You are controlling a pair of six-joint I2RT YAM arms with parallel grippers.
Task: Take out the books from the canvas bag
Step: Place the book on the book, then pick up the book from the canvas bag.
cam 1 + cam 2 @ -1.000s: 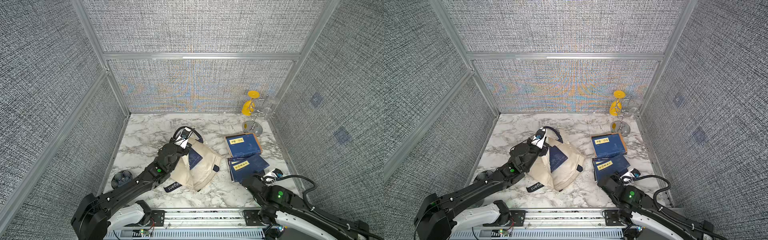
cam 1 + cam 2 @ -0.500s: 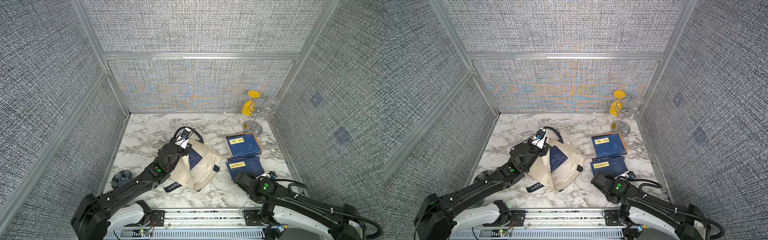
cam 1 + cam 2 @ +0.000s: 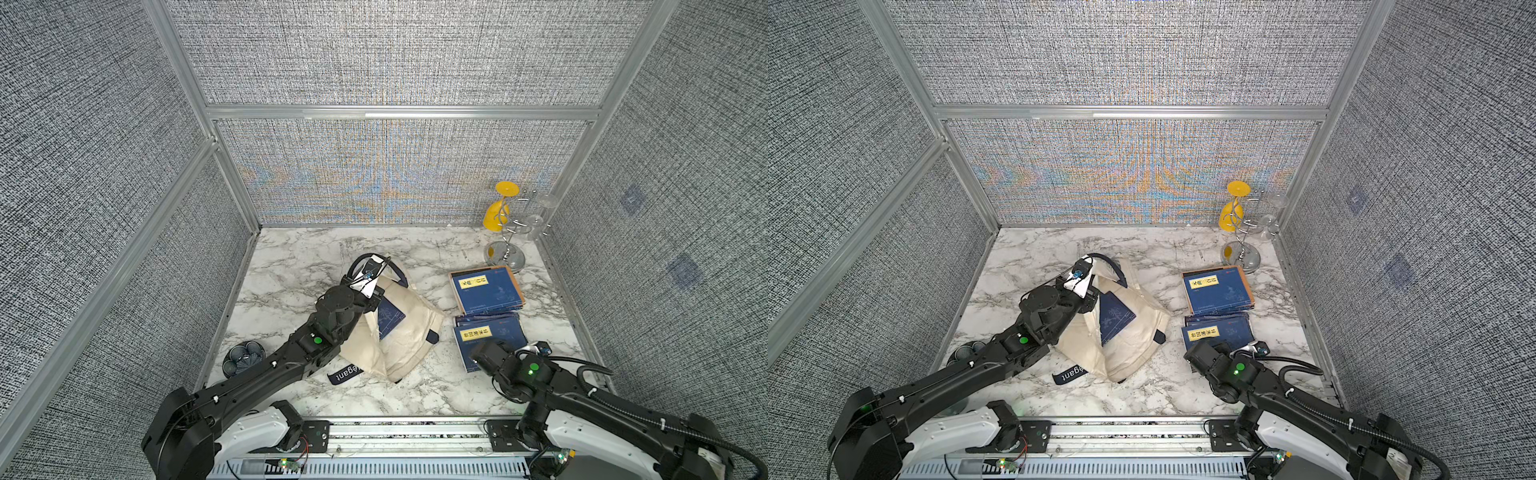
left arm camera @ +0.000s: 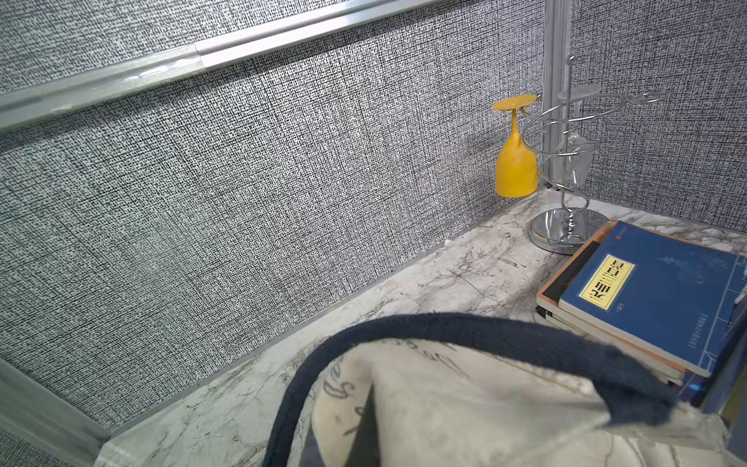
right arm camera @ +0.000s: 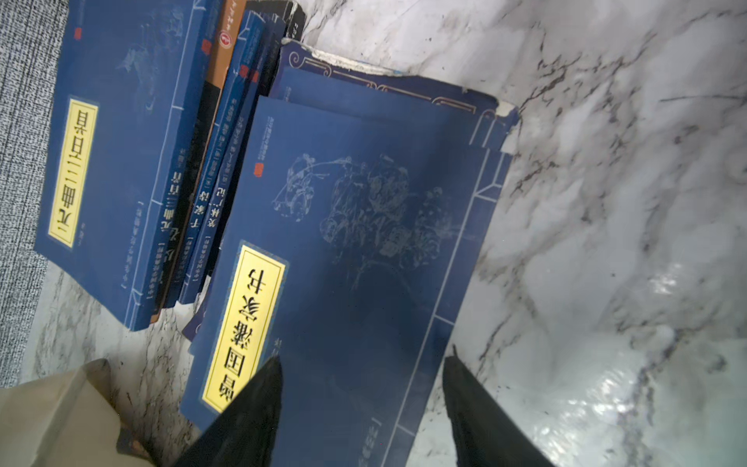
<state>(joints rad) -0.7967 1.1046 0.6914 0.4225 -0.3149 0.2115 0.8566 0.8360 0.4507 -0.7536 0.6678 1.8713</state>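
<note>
The cream canvas bag [image 3: 409, 336] [image 3: 1133, 340] lies crumpled mid-table, and its navy handle [image 4: 465, 329] arches close to the left wrist camera. My left gripper [image 3: 371, 293] is shut on the bag's upper edge and holds the fabric raised. A dark blue patch with pale lines [image 3: 390, 318] shows on the bag; I cannot tell whether it is a book or a print. To the right of the bag, books lie in two stacks, a far one [image 3: 486, 291] and a near one [image 3: 492, 334] [image 5: 355, 250]. My right gripper [image 5: 364, 358] [image 3: 485, 358] stands open over the near stack's top cover.
A chrome glass rack [image 3: 509, 249] with an upturned yellow glass [image 3: 498, 214] and clear glasses stands in the back right corner, just behind the far stack. A small dark dish [image 3: 243, 357] sits at the left wall. Grey fabric walls enclose three sides.
My right gripper has opened and let go of the top book, which now lies straight on the near stack. The right wrist has swung left. The left arm has not moved.
</note>
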